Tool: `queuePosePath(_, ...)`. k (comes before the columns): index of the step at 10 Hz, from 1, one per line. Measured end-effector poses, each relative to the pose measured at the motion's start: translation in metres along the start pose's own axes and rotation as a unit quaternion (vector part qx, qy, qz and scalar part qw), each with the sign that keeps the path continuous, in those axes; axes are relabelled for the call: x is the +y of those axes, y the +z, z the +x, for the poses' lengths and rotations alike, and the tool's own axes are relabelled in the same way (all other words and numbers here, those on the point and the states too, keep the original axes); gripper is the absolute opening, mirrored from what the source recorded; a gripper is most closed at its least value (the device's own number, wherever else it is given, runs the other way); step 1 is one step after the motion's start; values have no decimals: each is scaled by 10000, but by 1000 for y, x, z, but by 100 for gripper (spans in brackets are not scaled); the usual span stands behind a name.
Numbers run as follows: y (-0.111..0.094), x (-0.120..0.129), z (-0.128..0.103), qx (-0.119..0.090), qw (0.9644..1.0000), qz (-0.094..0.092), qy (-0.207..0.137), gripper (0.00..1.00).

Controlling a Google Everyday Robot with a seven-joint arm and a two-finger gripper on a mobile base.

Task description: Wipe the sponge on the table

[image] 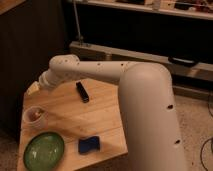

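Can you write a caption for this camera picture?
Gripper at a far corner of the table; the sponge lies untouched near the plate.
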Motion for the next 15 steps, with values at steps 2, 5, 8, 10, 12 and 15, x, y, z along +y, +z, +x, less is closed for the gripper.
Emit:
queuePosePath(2,0,0,0,0,10000,0,0,65)
queuePosePath(5,0,0,0,0,10000,0,0,65)
queuePosePath(8,-5,3,3,-92,9996,-67,-253,65)
queuePosePath(10,-27,6,15,-153,9934,-95,-1131,65)
queuePosePath(12,-52,0,40,-96,9851,25,-1718,65)
queuePosePath(15,-95,-7,75,168,9748,286,-2207,65)
